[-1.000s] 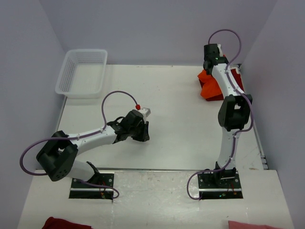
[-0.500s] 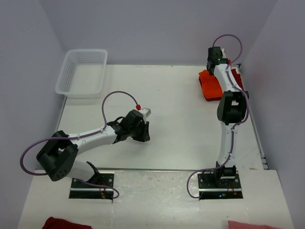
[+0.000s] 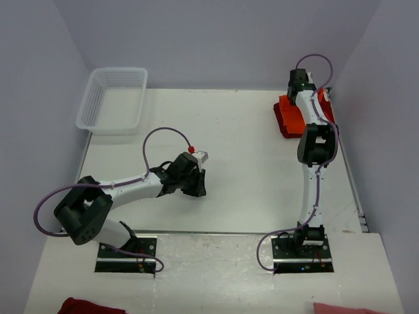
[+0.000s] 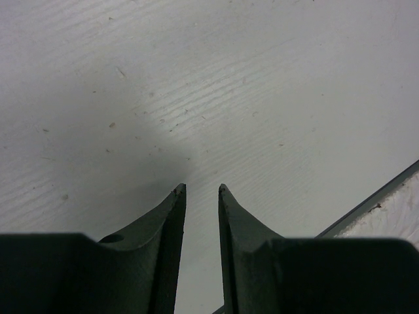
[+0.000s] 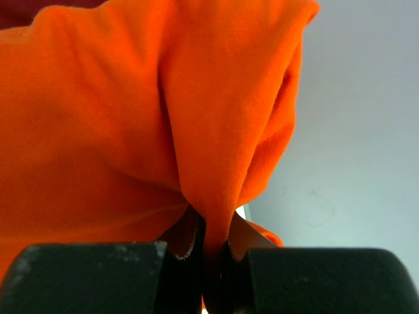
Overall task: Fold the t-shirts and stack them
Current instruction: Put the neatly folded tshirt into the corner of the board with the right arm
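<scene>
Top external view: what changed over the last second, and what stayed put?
The right gripper, shut on the orange t-shirt, swung right toward the far right corner of the table, drawing the cloth from a bunched heap into a flatter fold. The left arm's elbow shifted slightly. The left gripper stayed open and empty, and the white basket did not move.

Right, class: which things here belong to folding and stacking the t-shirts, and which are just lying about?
Belong to the job: orange t-shirt, pinched in the right fingers; dark red t-shirt next to it.
Lying about: white basket, far left corner; left fingers, open and holding nothing.
</scene>
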